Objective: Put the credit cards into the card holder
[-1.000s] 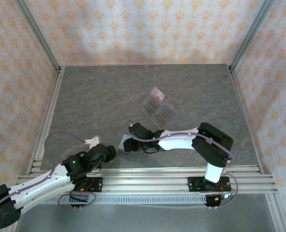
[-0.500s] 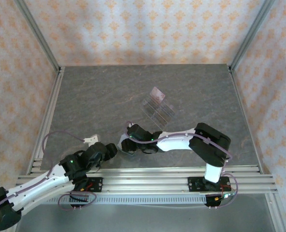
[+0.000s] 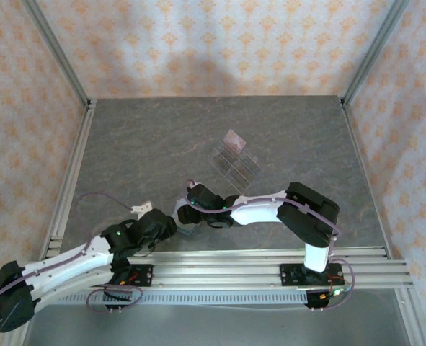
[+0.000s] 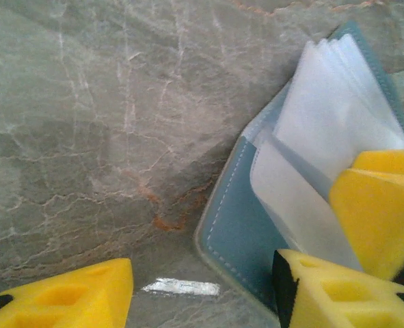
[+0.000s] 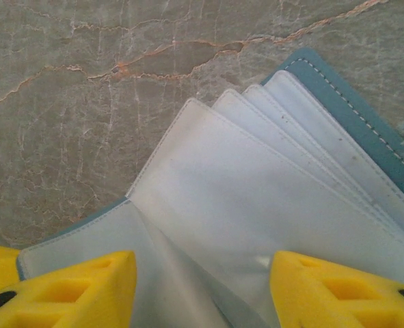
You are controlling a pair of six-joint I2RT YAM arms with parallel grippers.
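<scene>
Teal-wallet stage: spreading card holder (image 4: 232,232) open at near edge of counter (image 3: 140,151), left fingers (image 4: 65,294) and right fingers (image 5: 325,287) apart; next, fetch pink credit card (image 3: 233,138).

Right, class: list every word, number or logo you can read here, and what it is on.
None readable. The card holder and its clear sleeves show no print; any print on the pink card at the rack is too small to read.

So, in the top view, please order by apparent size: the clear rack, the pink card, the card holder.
1. clear rack, clearly largest.
2 and 3. pink card and card holder: unranked, since the holder is mostly hidden.
</scene>
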